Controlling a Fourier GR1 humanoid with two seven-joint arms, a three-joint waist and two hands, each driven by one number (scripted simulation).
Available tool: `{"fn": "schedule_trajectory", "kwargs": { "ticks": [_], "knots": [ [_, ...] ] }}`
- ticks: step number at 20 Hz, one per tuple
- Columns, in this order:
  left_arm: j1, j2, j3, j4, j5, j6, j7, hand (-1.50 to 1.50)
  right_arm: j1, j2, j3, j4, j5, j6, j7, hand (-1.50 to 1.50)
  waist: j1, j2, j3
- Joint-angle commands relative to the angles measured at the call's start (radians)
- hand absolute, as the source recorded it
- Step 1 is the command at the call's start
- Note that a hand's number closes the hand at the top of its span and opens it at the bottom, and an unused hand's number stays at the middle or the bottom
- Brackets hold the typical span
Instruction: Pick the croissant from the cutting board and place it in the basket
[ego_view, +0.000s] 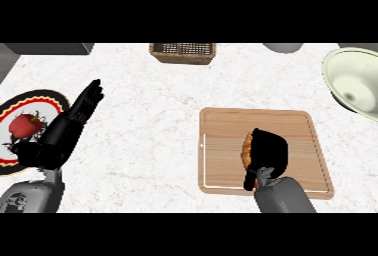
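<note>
Head view: right hand (267, 150) curled over croissant (244, 148) on cutting board (221, 130). Left hand (77, 112) open, fingers straight, beside plate (44, 96). Basket (183, 52) well apart at far edge.

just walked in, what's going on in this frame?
The right hand is down on the cutting board, its fingers curled over the croissant, of which only an edge shows at the hand's left side. The croissant is not lifted clear of the board yet. The basket sits at the far edge of the counter, apart from the board. The left hand rests open at the left, fingers straight, over a plate with a red pepper on it.
</note>
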Motion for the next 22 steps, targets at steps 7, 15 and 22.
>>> {"fn": "schedule_trajectory", "kwargs": {
  "ticks": [7,15,22],
  "knots": [
    [-0.005,-0.011,-0.012,-0.059,-0.026,0.005,0.055,0.00,0.001,-0.052,0.103,0.098,0.078,0.041,-0.063,1.50,0.005,0.015,0.011],
    [-0.069,-0.048,-0.053,0.015,-0.036,-0.014,0.011,0.00,-0.282,0.012,0.366,0.021,-0.059,-0.148,-0.098,1.50,0.108,0.033,0.015],
    [-0.103,-0.049,-0.066,0.037,-0.022,-0.049,0.009,0.00,-0.439,0.013,0.471,-0.010,-0.312,-0.449,-0.051,1.50,0.145,0.038,0.013]
  ]
}}
